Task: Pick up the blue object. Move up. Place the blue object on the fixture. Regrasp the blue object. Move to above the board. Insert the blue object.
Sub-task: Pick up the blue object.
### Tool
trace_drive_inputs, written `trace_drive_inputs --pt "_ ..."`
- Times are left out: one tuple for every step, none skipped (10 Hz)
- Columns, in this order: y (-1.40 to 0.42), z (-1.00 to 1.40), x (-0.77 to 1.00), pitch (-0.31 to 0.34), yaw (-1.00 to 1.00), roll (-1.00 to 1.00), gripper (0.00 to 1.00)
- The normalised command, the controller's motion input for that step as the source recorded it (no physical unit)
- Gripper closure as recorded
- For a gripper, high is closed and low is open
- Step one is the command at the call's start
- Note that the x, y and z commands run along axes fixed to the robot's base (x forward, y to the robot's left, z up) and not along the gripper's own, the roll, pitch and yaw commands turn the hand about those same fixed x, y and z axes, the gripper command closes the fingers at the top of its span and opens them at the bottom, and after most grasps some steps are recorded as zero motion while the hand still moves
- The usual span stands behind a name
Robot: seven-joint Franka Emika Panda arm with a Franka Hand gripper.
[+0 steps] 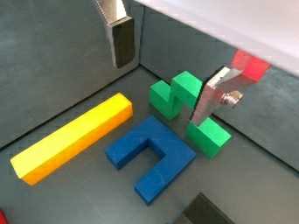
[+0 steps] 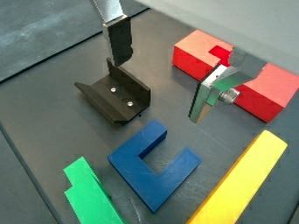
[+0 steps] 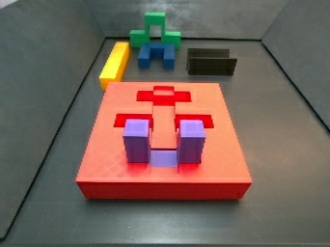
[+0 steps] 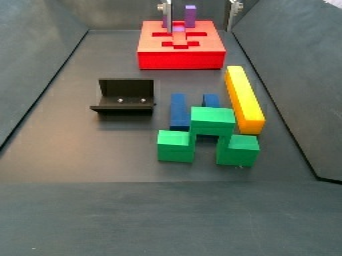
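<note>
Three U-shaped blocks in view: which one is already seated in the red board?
The purple block, prongs up in the board. The blue object and green block lie on the floor near the fixture; the gripper hangs open above.

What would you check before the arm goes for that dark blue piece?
1. Gripper open, hanging above the pieces: ok.
2. Blue object lying flat on the floor, nothing on it: ok.
3. Finger room between it and the green block and the yellow bar: cannot tell.
4. Fixture empty: ok.
5. Board has a free recess: ok.
</note>
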Motion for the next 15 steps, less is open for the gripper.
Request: trace_drive_inputs --pt "-0.30 -0.13 0.63 0.197 -0.04 0.09 0.00" --pt "-0.22 -0.16 0.74 0.203 -0.12 0.05 0.00" --pt "0.00 -0.30 0.81 0.181 -0.02 -0.01 0.00" --pt "0.09 -0.47 0.72 0.060 -0.05 -0.06 0.00" --pt "0.12 -0.63 0.53 -0.029 -0.06 -0.08 0.00" --pt "0.02 -0.70 0.47 -0.096 0.00 -0.04 0.00" --pt "0.00 -0.69 0.60 -0.074 0.00 -0.01 0.00" --pt "-0.09 -0.67 0.57 -0.076 0.00 0.00 0.00" --pt "-0.08 -0.69 0.35 -0.141 0.00 0.00 0.00" --pt "-0.05 -0.69 0.14 -0.199 0.00 -0.03 0.00" --pt "-0.12 -0.60 -0.07 -0.217 -0.04 -0.01 0.00" --pt "-0.07 -0.42 -0.27 -0.297 -0.05 -0.11 0.00" --pt "-0.13 -0.42 -0.33 -0.339 -0.01 -0.14 0.00" --pt "-0.26 -0.41 -0.25 -0.267 0.00 -0.05 0.00" --pt "-0.26 -0.40 -0.19 -0.231 0.00 -0.01 0.00"
